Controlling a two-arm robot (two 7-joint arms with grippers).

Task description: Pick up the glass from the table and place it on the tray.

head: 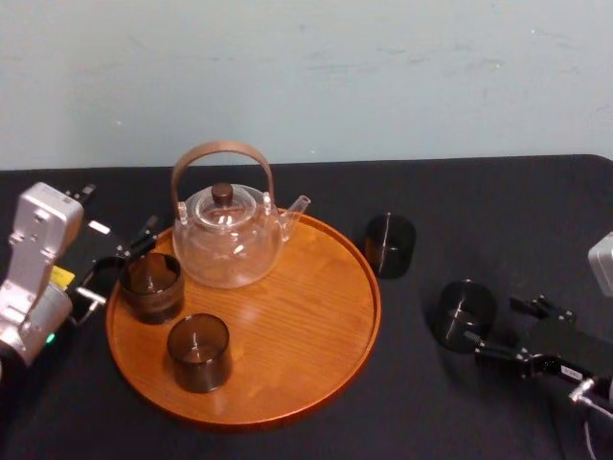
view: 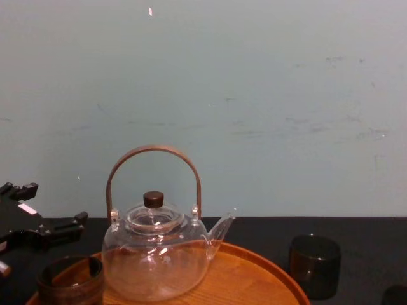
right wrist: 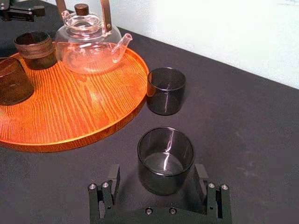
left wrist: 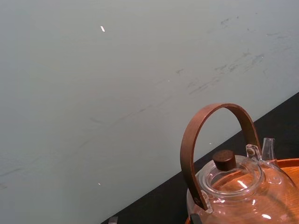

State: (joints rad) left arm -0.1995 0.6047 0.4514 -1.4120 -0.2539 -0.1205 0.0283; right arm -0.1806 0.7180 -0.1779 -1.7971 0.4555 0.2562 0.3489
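Toward the lower right of the head view, the right gripper (head: 488, 322) holds its fingers spread either side of a short, dark smoky-grey glass tumbler (head: 465, 313). The tumbler stands upright on the black matte table (head: 479, 201), off the big round orange-brown wooden tray (head: 316, 316); I can't make out whether the pads touch it, and the chest view crops it at the bottom right corner. At the tray's left edge the left gripper (head: 115, 268) sits with jaws apart beside a squat brownish ridged cup (head: 150, 286).
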